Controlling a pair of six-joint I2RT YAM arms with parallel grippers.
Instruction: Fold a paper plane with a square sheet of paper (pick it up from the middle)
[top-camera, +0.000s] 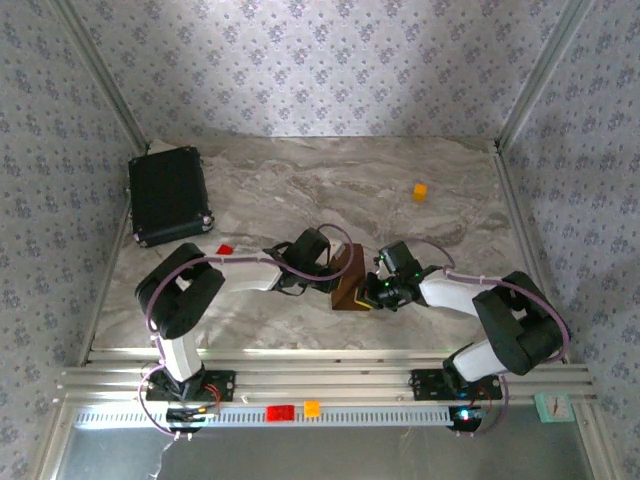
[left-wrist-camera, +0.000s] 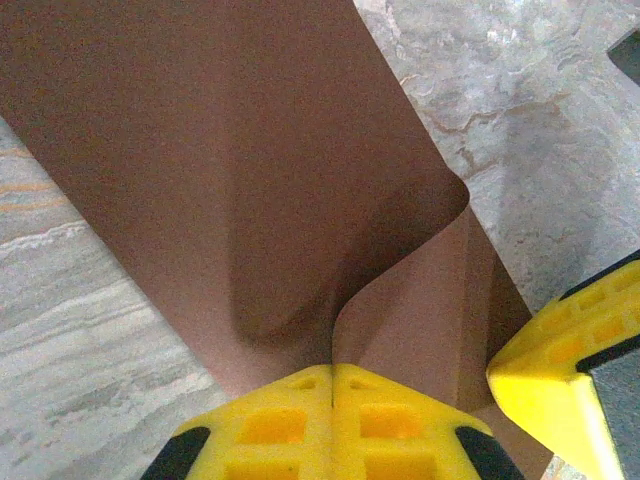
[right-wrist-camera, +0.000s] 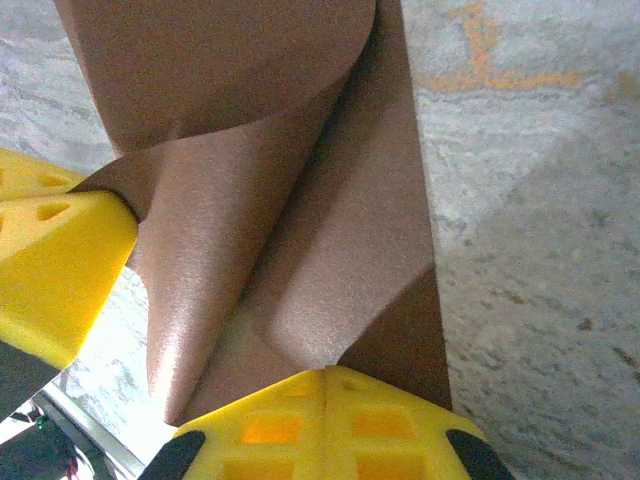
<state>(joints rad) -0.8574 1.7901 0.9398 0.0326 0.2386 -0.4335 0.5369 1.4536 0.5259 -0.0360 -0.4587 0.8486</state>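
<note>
1. Brown paper is what both of my grippers hold: the square sheet of paper (top-camera: 351, 278) rests between them on the middle of the worktop (top-camera: 300, 190), nearer its near edge than its far one.
2. My left gripper (left-wrist-camera: 332, 372) has its jaws pinched together on one edge of the sheet. My right gripper (right-wrist-camera: 327, 376) is clamped the same way on the opposite side.
3. Done, I judge: the pickup, plus a loose bend curling one part of the sheet over the other.
4. Left: no sharp centre crease, nose or wings show, so nearly all the folding lies ahead.
</note>
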